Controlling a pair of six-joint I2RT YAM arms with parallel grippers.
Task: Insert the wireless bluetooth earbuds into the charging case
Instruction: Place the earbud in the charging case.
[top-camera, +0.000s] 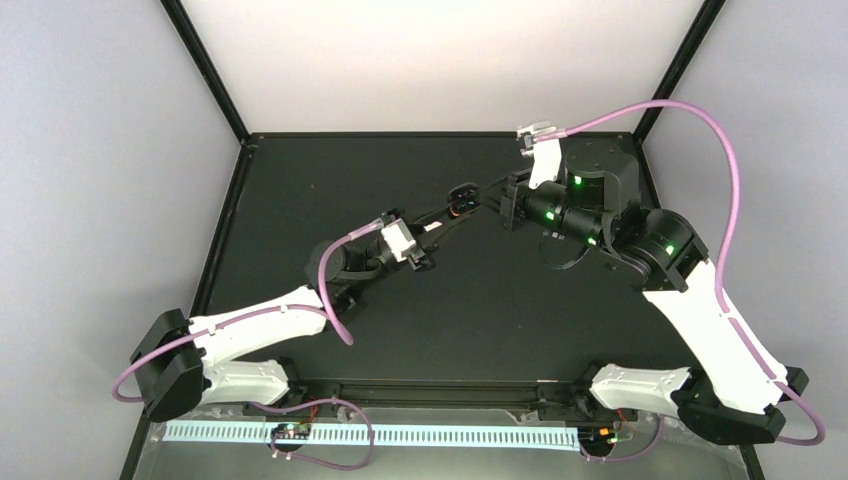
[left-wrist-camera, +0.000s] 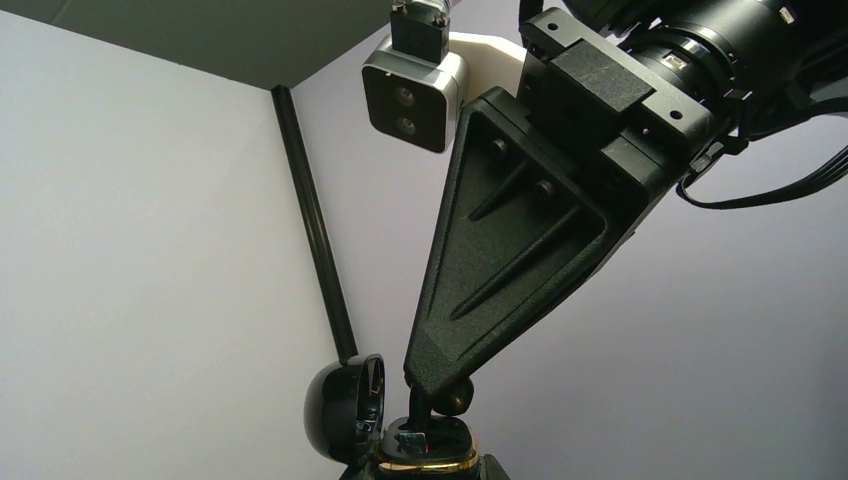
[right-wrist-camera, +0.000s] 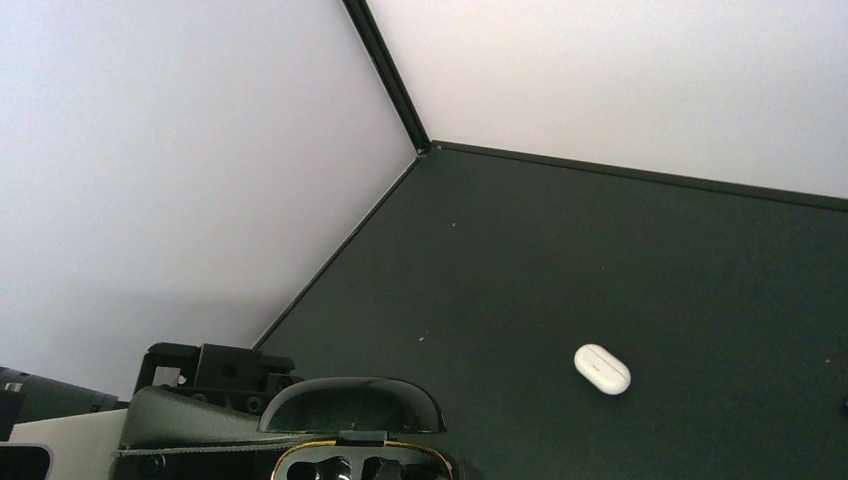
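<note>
Black charging case (left-wrist-camera: 345, 412), open — held in left jaws | right jaws at its mouth — state unclear

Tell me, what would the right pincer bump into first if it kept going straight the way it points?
The open black case with the gold rim, held up by the left pincer. The right pincer seems to have its tips right at the case's mouth, though depth is hard to judge.

Open black charging case (left-wrist-camera: 425, 462), gold-rimmed, lid (left-wrist-camera: 335, 410) hinged left, fingertip of the right hand (left-wrist-camera: 435, 397) at its opening, pale walls (left-wrist-camera: 150, 250) behind.
</note>
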